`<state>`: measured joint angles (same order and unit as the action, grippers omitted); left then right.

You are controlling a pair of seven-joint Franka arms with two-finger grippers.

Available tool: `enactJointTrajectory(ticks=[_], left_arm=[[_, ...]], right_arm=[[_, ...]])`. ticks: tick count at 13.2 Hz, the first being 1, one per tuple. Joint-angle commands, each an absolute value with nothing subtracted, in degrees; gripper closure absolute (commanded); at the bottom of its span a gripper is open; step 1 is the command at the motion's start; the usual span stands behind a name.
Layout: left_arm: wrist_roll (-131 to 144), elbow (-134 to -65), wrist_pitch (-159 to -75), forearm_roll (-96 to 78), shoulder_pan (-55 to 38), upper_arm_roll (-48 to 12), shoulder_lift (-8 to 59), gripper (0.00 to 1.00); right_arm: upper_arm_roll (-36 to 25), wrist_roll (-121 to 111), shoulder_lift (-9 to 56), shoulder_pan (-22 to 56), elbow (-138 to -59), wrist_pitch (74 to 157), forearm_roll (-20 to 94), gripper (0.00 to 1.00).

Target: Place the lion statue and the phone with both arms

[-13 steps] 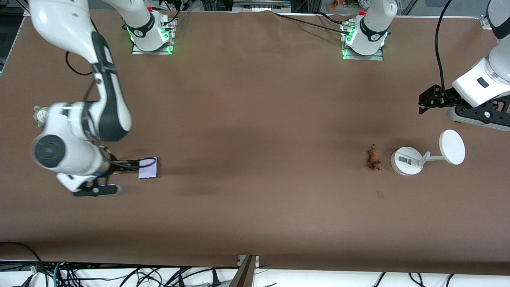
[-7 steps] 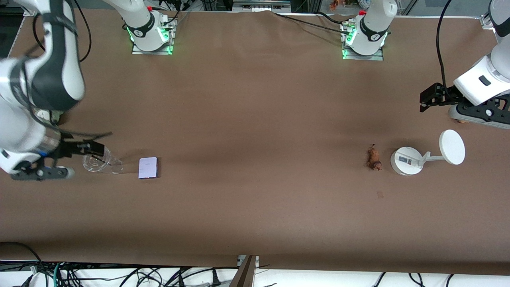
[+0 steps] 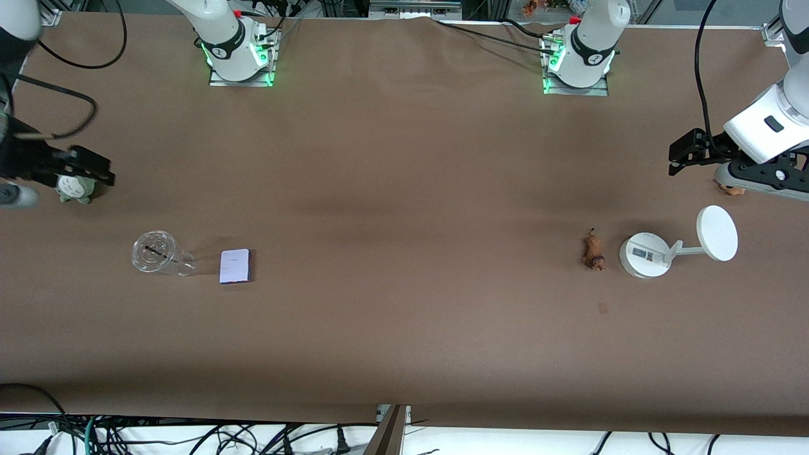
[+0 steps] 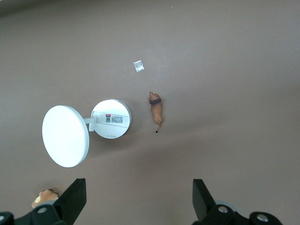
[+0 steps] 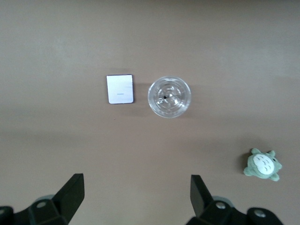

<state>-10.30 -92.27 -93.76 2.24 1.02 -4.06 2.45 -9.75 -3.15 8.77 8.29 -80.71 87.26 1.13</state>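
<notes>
Phone (image 3: pixel 235 266) flat, white-lavender – lion statue (image 3: pixel 593 251) orange-brown, dark-maned.

White arms (image 3: pixel 768 123), black cables, green-lit bases (image 3: pixel 240 57).

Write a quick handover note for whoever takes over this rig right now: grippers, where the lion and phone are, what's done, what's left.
Left gripper: open, empty, over the table's left-arm end.
Right gripper: open, empty, over the right-arm end.
Small orange-brown lion statue: lying on the table beside the white round-based stand.
Flat white-lavender phone: flat on the table beside the clear glass cup.
Done: both things set down.
Left: apparently nothing.
</notes>
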Motion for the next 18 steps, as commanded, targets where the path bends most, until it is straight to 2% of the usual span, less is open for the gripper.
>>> enactJointTrajectory(ticks=[1, 4, 18], left_arm=[[-10.63, -91.76, -93.08, 1.32, 1.49, -4.31, 2.2, 0.0], [-10.63, -91.85, -93.08, 1.32, 1.58, -4.31, 2.11, 0.0], [-10.63, -91.85, -92.9, 1.32, 2.2, -4.48, 2.28, 0.0]], right_arm=[[-7.74, -3.6, 4.66, 7.03, -83.32, 84.74, 0.09, 0.0], [-6.86, -3.25, 4.39, 6.94, -83.32, 80.86, 0.18, 0.0], [-6.77, -3.52, 6.24, 6.86, -82.44, 80.86, 0.18, 0.0]])
